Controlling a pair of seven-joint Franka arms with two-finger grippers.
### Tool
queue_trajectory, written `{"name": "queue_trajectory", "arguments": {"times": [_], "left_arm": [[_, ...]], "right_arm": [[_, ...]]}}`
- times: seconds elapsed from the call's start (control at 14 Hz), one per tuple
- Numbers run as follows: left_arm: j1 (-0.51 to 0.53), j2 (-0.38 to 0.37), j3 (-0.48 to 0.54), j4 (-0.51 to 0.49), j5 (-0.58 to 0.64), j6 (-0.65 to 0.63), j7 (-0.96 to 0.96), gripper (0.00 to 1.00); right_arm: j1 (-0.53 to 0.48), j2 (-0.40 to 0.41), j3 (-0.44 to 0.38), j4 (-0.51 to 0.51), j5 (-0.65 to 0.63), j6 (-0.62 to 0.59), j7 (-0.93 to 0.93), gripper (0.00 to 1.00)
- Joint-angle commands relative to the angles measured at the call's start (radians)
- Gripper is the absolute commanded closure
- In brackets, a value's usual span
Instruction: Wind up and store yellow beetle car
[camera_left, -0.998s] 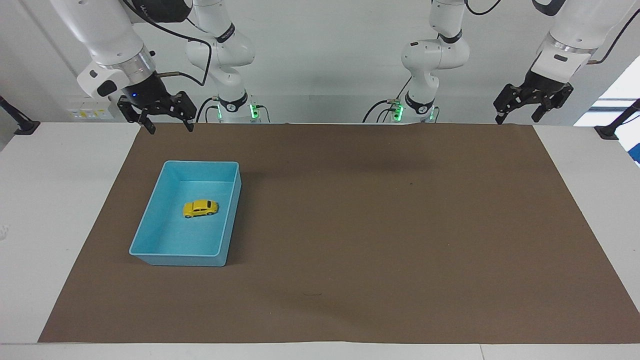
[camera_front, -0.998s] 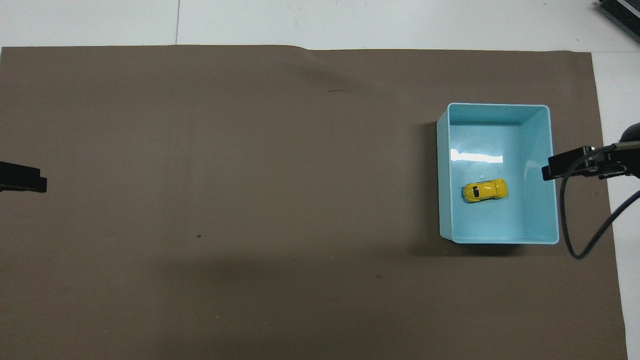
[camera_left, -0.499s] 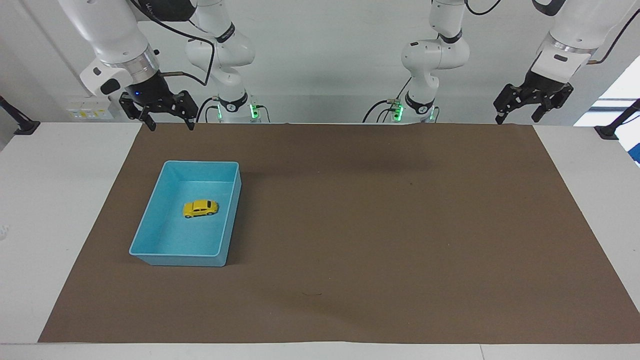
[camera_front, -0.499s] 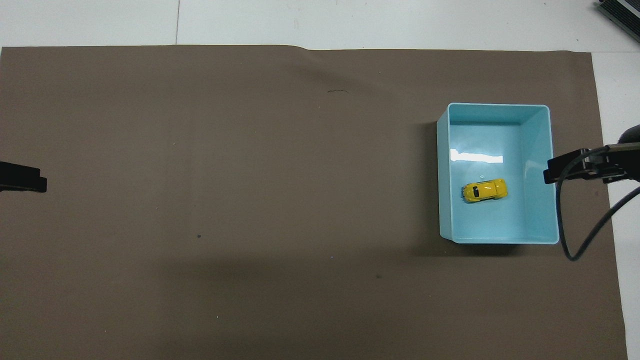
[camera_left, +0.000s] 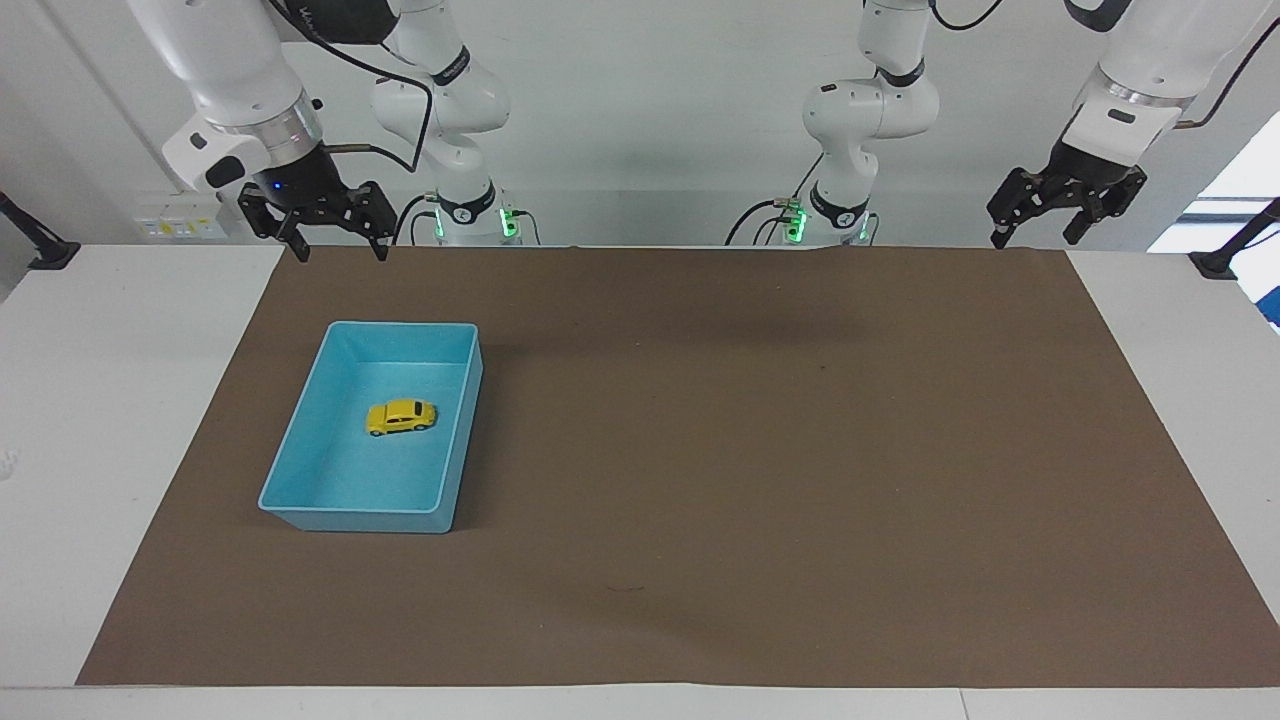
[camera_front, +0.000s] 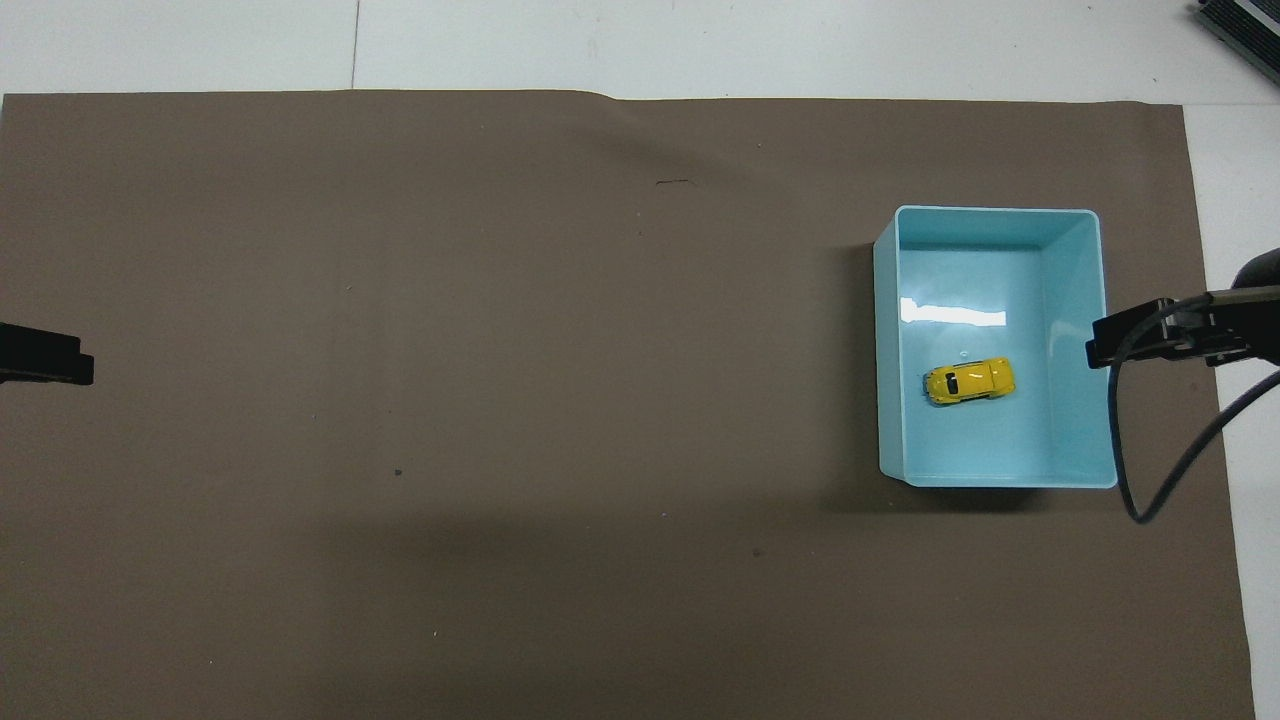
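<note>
**Spotter:** Run me across the facing view, its left edge first.

**Operator:** First I see my right gripper (camera_left: 337, 252), raised over one side of the brown mat (camera_left: 760, 450). Its two fingers stand apart and hold nothing. Below those fingertips, out toward the table's middle, sits the blue tray (camera_left: 300, 440), and the yellow beetle car (camera_left: 401, 417) rests on its wheels on the tray floor, well apart from either finger.

**Spotter:** So it's stored?

**Operator:** I'd judge so; the spread fingers fit a gripper that has nothing left to carry.

**Spotter:** And the other end?

**Operator:** My left gripper (camera_left: 1035, 237) waits high over the mat's other side, fingers apart too, empty, with bare mat under it.
</note>
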Motion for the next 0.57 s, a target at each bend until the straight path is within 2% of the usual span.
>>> {"name": "queue_trajectory", "arguments": {"times": [0.0, 0.5], "left_arm": [[0.021, -0.009, -0.012, 0.004, -0.01, -0.014, 0.004, 0.0], [0.021, -0.009, -0.012, 0.004, -0.011, -0.014, 0.004, 0.0]], "right_arm": [[-0.011, 0.006, 0.006, 0.016, -0.009, 0.006, -0.007, 0.0], [-0.011, 0.009, 0.004, 0.016, -0.014, 0.007, -0.021, 0.0]]}}
